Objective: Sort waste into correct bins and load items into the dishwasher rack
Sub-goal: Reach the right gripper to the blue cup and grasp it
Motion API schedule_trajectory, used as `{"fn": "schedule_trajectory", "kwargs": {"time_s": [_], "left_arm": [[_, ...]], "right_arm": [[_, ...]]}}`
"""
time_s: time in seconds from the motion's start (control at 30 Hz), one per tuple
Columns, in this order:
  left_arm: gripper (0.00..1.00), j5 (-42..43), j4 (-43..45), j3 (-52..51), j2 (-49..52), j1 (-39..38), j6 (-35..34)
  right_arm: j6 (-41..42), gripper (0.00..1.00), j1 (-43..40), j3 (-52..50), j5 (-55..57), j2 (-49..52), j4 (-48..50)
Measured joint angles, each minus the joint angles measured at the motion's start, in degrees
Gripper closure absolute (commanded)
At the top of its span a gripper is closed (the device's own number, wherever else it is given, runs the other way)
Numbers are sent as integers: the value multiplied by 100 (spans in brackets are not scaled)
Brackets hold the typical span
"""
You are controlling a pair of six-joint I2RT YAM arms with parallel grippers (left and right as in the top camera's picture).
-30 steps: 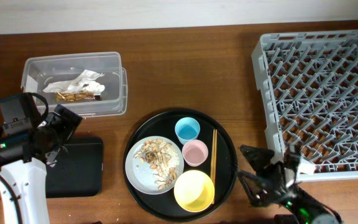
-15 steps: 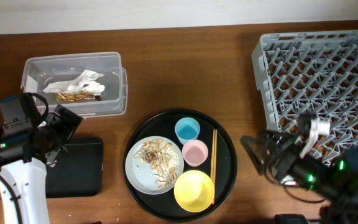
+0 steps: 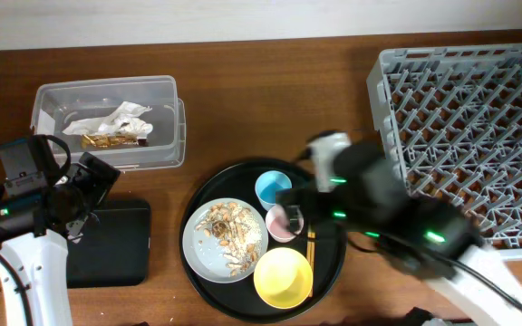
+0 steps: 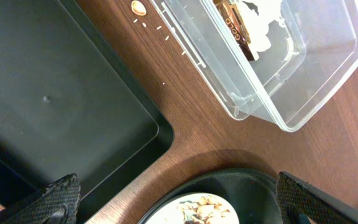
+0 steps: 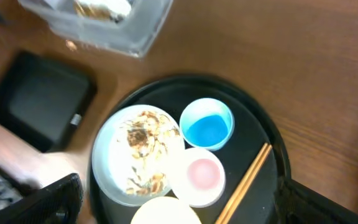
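The crumpled wrapper [image 3: 116, 120], white and gold, lies inside the clear tub [image 3: 107, 83] at the table's far left. The food scraps [image 3: 227, 234] — brown and beige bits with rice — are heaped on the grey plate [image 3: 196, 250]. That plate sits on the left of the round black tray [image 3: 329, 272]. The blue cup [image 3: 273, 188] and the pink cup [image 5: 204, 174] stand side by side just right of the plate. The chopsticks [image 5: 247, 177] lie together to the right of the cups, and the yellow bowl [image 3: 284, 276] sits at the tray's near edge.

One beige crumb [image 4: 140, 7] and a few rice grains [image 4: 166, 35] lie loose on the wood between the tub and the shallow black tray [image 3: 107, 244].

The rack [image 3: 478, 109] fills the right side, well apart from the dishes.

The right gripper [image 5: 179, 182] hangs over the cups with its fingers spread wide and nothing between them; the overhead view shows its arm as a blur. The left gripper [image 4: 178, 186] is also spread wide and holds nothing, above the gap between tub and shallow tray.

The table [image 3: 270, 109] is dark brown wood with a fine grain; a pale wall [image 3: 243, 18] runs along its far edge.

Gold lettering [image 4: 234, 28] on the wrapper's dark strip is cut off and unreadable — as is a small white label [image 5: 74, 119] on the shallow tray.
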Motion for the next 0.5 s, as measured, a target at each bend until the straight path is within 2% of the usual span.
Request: {"fn": "schedule_trajectory", "kwargs": {"time_s": [0.17,0.23,0.5], "left_arm": [[1,0,0,-4,0,0,0],[1,2,-4,-4,0,0,0],[1,0,-4,-4,0,0,0]], "right_arm": [[57,1,374,1827,446,1958,-1349],[59,1,428,2361,437,2444,-1657],[63,1,627,2647,149,3477,-1615]]}}
